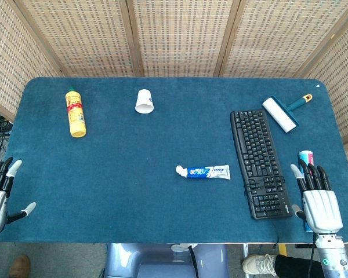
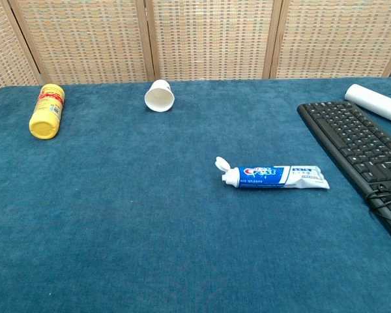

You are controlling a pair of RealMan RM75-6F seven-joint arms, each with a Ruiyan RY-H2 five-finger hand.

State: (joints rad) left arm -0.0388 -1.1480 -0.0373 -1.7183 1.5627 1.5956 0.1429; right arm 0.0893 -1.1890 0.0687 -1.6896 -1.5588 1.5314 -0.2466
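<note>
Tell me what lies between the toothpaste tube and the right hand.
The black keyboard lies between the toothpaste tube and the right hand, shown in the head view.

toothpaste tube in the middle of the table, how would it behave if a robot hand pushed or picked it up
The toothpaste tube lies flat with a crimped, flattened tail, so it would probably slide on the blue cloth rather than roll. Its body looks soft and would likely dent under a squeeze. The flip cap stands open, so paste might ooze out.

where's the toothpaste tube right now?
The toothpaste tube lies flat near the middle of the blue table, just left of the black keyboard in the head view. The chest view also shows it, cap flipped open, pointing left.
</note>
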